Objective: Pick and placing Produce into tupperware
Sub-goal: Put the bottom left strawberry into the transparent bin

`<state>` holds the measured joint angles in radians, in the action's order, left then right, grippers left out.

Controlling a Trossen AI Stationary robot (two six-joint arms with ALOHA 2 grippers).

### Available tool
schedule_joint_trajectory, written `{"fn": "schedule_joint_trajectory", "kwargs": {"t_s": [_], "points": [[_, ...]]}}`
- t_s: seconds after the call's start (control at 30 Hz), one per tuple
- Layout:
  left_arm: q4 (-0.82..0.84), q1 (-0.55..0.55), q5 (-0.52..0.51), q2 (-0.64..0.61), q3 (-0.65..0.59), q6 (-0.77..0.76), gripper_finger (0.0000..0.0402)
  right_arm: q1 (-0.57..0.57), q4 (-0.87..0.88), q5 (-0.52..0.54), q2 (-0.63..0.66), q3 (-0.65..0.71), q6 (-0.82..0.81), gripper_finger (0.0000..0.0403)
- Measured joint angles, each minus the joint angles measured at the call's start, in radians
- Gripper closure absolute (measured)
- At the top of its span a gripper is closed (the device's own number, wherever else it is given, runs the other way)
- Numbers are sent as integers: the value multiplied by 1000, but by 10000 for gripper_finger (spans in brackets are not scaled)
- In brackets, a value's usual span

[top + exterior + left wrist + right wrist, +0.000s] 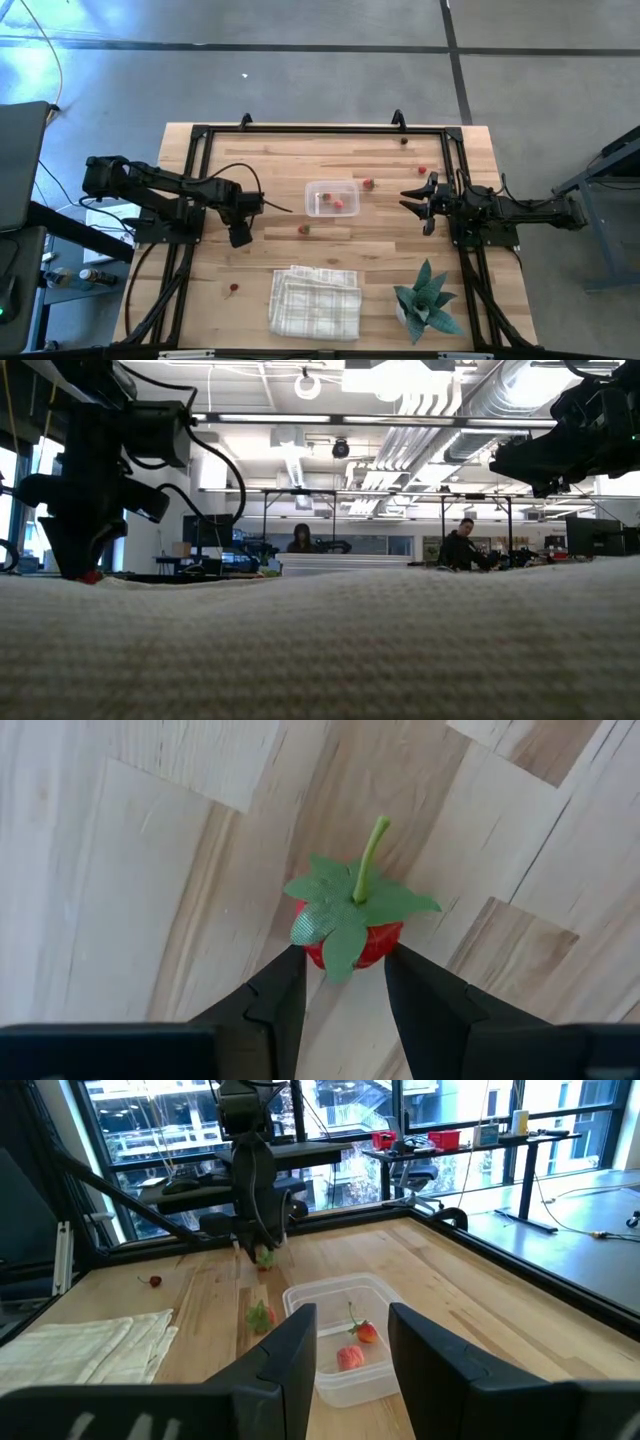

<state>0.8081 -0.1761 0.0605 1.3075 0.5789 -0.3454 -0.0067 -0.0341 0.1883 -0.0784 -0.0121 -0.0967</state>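
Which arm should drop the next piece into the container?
Left. Its hand is already closed on a strawberry just off the clear container. The right hand hangs open and empty on the container's other side.

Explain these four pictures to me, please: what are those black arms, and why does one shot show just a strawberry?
Two robot arms work at a wooden table. One camera looks down from above, one sits at table height, and one rides on each wrist. The left gripper is closed on a small red strawberry; that close-up comes from its wrist camera. The right gripper waits open, facing the clear tupperware, which holds two red pieces. More pieces are scattered around, with a folded cloth and a plant nearby.
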Motion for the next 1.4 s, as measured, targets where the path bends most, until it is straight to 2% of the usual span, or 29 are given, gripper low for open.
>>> {"fn": "schedule_joint_trajectory", "kwargs": {"t_s": [0.23, 0.47, 0.6, 0.77, 1.13, 1.4], "points": [[4, 0, 2, 0, 0, 1, 268, 0, 0, 0, 0, 0, 0, 286], [3, 0, -5, 0, 0, -6, 207, 0, 0, 0, 0, 0, 0, 286], [-5, 0, -3, 0, 0, -1, 189, 0, 0, 0, 0, 0, 0, 286], [-39, 0, 25, 0, 0, 35, 193, 0, 0, 0, 0, 0, 0, 286], [-57, 0, 17, 1, 0, 83, 206, 0, 0, 0, 0, 0, 0, 286], [-59, 0, -5, 99, 13, 95, 206, 0, 0, 0, 0, 0, 0, 286]]}}
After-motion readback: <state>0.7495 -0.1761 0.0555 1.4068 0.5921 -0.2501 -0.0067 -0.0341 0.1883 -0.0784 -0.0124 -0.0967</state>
